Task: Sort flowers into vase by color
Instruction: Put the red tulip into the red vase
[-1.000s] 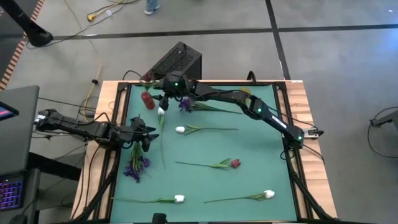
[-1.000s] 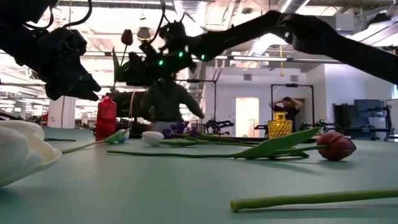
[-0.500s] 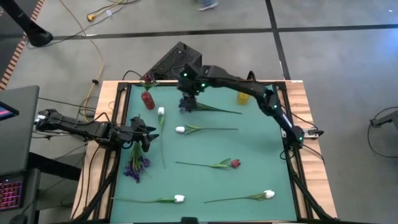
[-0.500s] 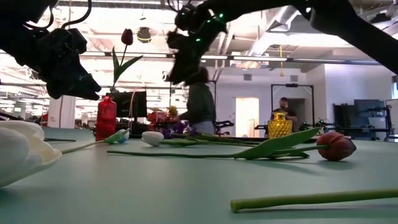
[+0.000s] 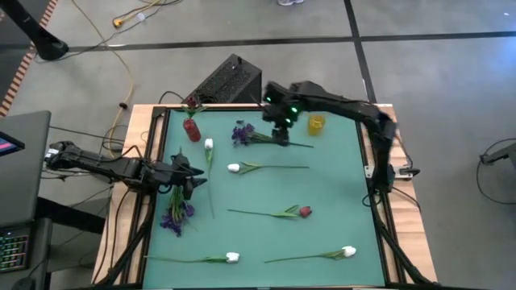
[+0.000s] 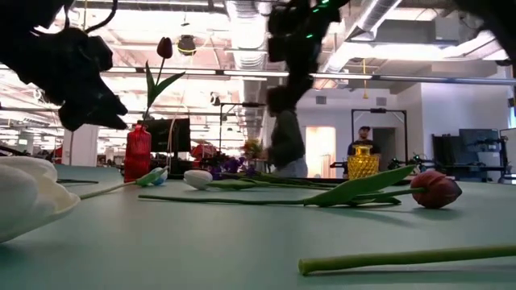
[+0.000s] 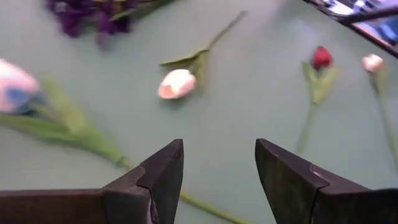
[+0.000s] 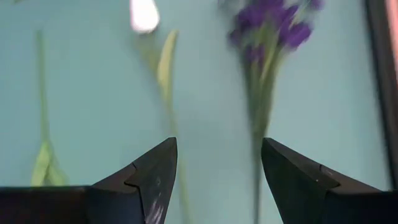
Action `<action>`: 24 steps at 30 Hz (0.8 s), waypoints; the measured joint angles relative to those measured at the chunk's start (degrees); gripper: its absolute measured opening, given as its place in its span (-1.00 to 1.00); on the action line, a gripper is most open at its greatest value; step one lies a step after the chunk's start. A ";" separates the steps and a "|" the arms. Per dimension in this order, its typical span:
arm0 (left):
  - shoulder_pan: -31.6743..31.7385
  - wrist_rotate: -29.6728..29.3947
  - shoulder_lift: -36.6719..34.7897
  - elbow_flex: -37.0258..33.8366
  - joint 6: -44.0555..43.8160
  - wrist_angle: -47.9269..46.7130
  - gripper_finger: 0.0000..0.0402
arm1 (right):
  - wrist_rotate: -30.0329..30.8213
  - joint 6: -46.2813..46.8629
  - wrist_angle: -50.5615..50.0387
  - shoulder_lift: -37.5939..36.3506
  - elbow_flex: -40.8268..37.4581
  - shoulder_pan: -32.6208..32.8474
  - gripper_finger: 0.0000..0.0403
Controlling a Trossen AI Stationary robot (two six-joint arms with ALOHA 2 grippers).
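Observation:
My right gripper hangs open above the stem of a purple flower lying near the table's far edge, beside the yellow vase. The red vase stands upright and a red tulip sticks up out of it. My left gripper waits open at the left edge, over the stem of a white tulip. A second purple bunch lies just nearer than it. More white tulips and a red tulip lie flat on the mat.
A black box sits just beyond the far edge. A raised black frame borders the green mat. Bare mat lies right of the middle, between the flowers. A person stands far off in the room behind.
My right gripper has swung from beside the red vase toward the table's right along the far edge, and now hangs over the purple flower's stem. Its fingers show no change. The flowers lie where they were.

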 joint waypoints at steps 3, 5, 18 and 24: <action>0.02 2.55 3.75 0.00 3.93 6.36 -0.07 | -0.02 2.60 5.59 -8.20 -12.20 2.12 0.29; -0.02 5.03 8.27 0.00 7.68 11.87 -0.07 | -0.03 4.84 10.45 -14.24 -20.38 3.95 0.29; -0.11 11.86 47.61 13.54 31.68 37.81 -0.07 | 4.27 24.59 56.50 -46.28 -67.31 20.28 0.29; -0.07 11.95 63.91 29.36 40.69 33.88 -0.07 | 8.25 29.00 58.32 -49.37 -73.99 26.93 0.29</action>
